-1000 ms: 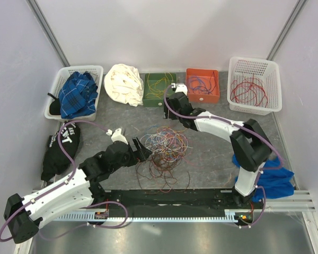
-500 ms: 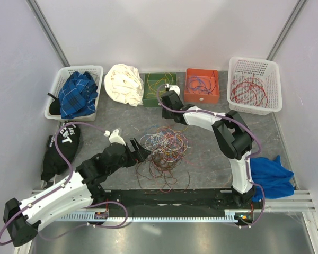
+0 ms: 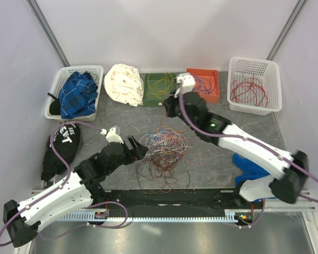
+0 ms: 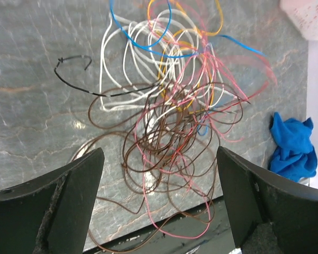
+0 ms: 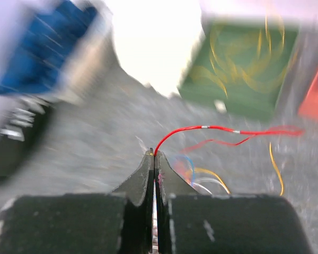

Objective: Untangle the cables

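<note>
Marbled grey tabletop (image 4: 32,106) under thin, looping, knotted cables (image 4: 169,132)

The cables (image 4: 164,143) were brown, pink, white, yellow and blue. The table (image 4: 37,106) was marbled grey, the plaid cloth (image 3: 77,95) blue.

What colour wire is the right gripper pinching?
Red. The wire in the right gripper shows best in the right wrist view.
</note>
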Controlling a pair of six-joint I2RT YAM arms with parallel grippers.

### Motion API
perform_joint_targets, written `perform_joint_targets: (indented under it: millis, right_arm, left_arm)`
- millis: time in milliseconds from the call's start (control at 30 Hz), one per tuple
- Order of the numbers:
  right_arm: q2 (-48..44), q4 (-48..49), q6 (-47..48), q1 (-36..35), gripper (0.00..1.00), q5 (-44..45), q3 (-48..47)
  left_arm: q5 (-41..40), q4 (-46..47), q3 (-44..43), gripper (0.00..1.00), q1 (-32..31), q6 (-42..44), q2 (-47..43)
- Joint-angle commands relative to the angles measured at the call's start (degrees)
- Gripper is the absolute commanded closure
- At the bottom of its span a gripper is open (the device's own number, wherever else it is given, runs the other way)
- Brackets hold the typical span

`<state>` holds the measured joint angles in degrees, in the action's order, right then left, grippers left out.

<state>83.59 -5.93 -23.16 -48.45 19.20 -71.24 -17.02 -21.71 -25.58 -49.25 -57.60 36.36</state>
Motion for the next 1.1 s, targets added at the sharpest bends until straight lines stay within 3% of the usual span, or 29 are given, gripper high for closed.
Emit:
perform_joint_targets:
  millis: [0, 100, 233, 400, 633, 700, 1067]
  right_arm:
    - [-11.4, -3.6, 3.4, -1.1, 1.00, 2.2, -4.8]
    - [-15.0, -8.6, 4.6, -1.5, 1.00, 1.6, -11.6]
    - [-16.8, -14.8, 5.1, -1.5, 1.00, 0.4, -19.1]
    - [-17.6, -17.9, 4.2, -1.4, 1.00, -2.3, -25.1]
    - [-18.1, -18.9, 2.2, -1.5, 1.00, -5.0, -24.3]
    - [-18.4, -19.0, 1.4, -1.4, 1.00, -6.1, -24.0]
    - [-18.2, -19.2, -0.6, -1.4, 1.00, -9.0, -23.5]
  left_arm:
    - [-6.7, 0.7, -4.7, 0.07, 0.1, 3.9, -2.1]
    - [-8.0, 4.8, -6.8, 0.05, 0.1, 8.6, -4.5]
    - [-5.1, 17.5, -4.7, 0.01, 0.0, 19.2, -11.7]
    - [5.7, 50.9, 4.8, 0.00, 0.0, 28.7, -13.3]
    - [21.0, 71.9, 6.1, 0.00, -0.1, 29.9, 1.8]
    - [22.5, 79.8, 6.9, 0.00, -0.8, 30.6, 5.9]
    - [30.2, 97.8, 1.2, 0.00, -4.1, 35.9, 26.6]
